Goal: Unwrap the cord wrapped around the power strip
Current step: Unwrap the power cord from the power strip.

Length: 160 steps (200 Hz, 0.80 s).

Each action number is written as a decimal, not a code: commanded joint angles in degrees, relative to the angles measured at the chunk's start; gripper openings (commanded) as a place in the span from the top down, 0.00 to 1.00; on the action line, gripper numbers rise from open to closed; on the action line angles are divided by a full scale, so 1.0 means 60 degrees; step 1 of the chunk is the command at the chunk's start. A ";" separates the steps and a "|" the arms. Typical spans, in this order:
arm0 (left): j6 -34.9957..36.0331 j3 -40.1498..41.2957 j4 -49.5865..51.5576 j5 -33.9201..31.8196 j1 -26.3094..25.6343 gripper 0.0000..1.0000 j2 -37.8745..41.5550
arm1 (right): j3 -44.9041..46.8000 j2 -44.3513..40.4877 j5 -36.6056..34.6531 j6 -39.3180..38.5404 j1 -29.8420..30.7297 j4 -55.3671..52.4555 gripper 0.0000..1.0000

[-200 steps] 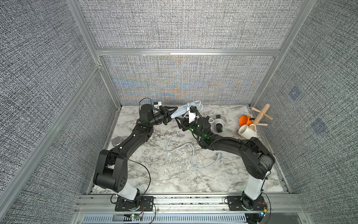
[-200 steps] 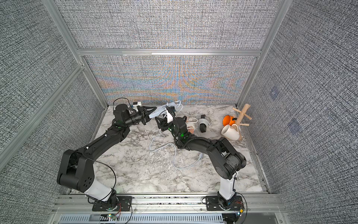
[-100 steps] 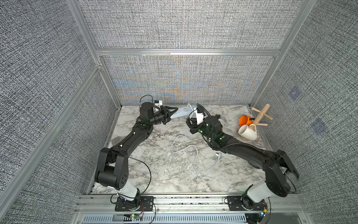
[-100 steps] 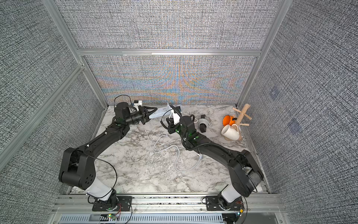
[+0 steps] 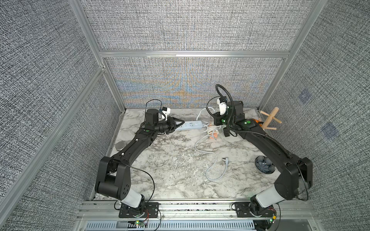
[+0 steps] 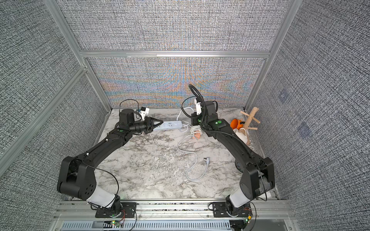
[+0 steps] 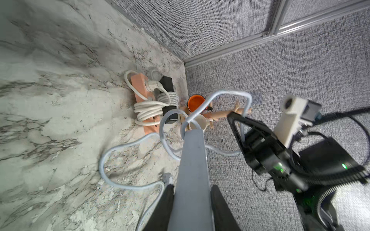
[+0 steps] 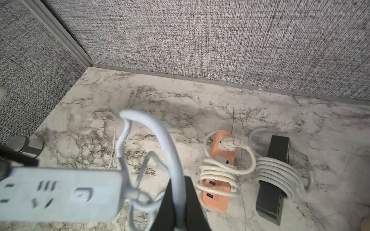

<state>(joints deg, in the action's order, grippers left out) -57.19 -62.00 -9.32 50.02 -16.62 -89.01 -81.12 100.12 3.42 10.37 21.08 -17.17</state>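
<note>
The pale power strip (image 5: 190, 125) hangs level well above the marble near the back wall, and my left gripper (image 5: 178, 125) is shut on its left end. In the left wrist view the strip (image 7: 193, 160) runs out from between the fingers (image 7: 166, 204). Its grey cord (image 5: 202, 148) leaves the strip's right end, loops up, then trails loose over the table to the plug (image 5: 225, 160). My right gripper (image 8: 178, 200) is shut on the raised loop of cord (image 8: 160, 136) just right of the strip (image 8: 60, 192). No turns of cord lie around the strip's body.
An orange power strip (image 8: 218, 192) and a black one (image 8: 274, 160), both wrapped in cream cord, lie right of my right gripper. An orange mug (image 6: 235, 124), a white mug (image 6: 241, 135) and a wooden mug tree (image 5: 269, 120) fill the back right corner. A dark bowl (image 5: 264, 169) sits at right, a metal disc (image 5: 120, 146) at left.
My right gripper has shut on the cord and swung right toward the back wall, drawing a loop out. The left gripper keeps hold of the strip, now level.
</note>
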 commanded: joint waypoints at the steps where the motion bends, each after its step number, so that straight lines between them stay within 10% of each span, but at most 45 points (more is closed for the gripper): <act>1: -0.1520 0.0278 -0.2640 0.1470 0.0039 1.00 -0.0214 | -0.0114 0.0601 0.0733 -0.0073 -0.0507 -0.0019 1.00; 70: -0.6268 0.0532 -0.8570 0.0377 0.0143 1.00 -0.1193 | 0.1485 0.1274 0.2072 0.0374 -0.0866 0.1341 1.00; 160: -0.2942 0.1584 -0.3672 -0.2142 0.2253 1.00 -0.0176 | 0.4985 -0.0013 0.2379 0.1388 -0.2398 0.2957 1.00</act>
<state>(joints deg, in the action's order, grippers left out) -82.52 -52.80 -37.23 44.27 -5.50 -91.83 -54.19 100.99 19.22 16.16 8.56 -1.69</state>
